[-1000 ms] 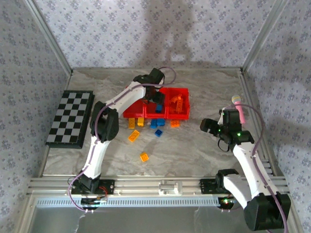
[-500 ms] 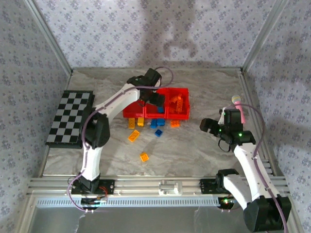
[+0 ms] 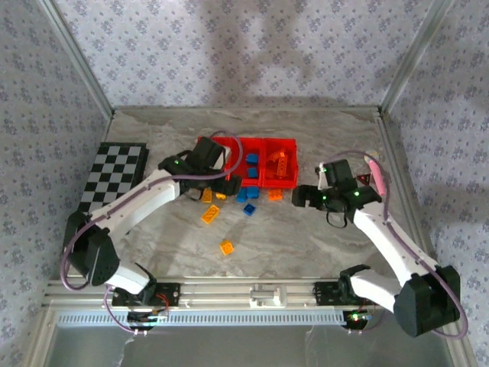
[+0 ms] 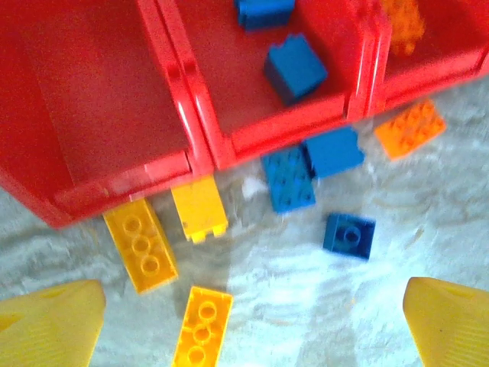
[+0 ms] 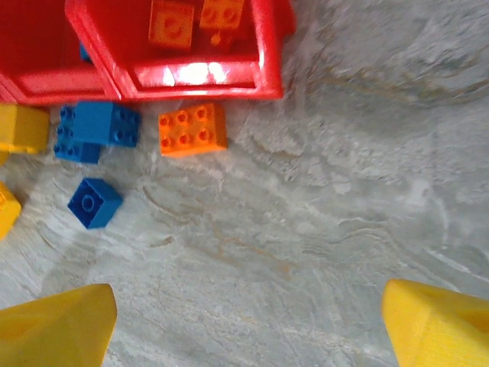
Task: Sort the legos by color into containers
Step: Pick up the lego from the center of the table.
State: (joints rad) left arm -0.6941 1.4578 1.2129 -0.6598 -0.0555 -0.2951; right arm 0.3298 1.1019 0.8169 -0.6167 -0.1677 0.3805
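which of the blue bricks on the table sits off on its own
The small square blue brick lying upside down. The other two blue bricks lie touching each other, right by the middle bin.

Left gripper (image 3: pixel 227 183) withdrawn from middle red bin (image 3: pixel 250 141) to the loose legos (image 3: pixel 210 215) in front, right gripper (image 3: pixel 300 199) swung left toward the bins.

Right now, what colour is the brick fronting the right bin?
The brick is orange; best in right wrist view.
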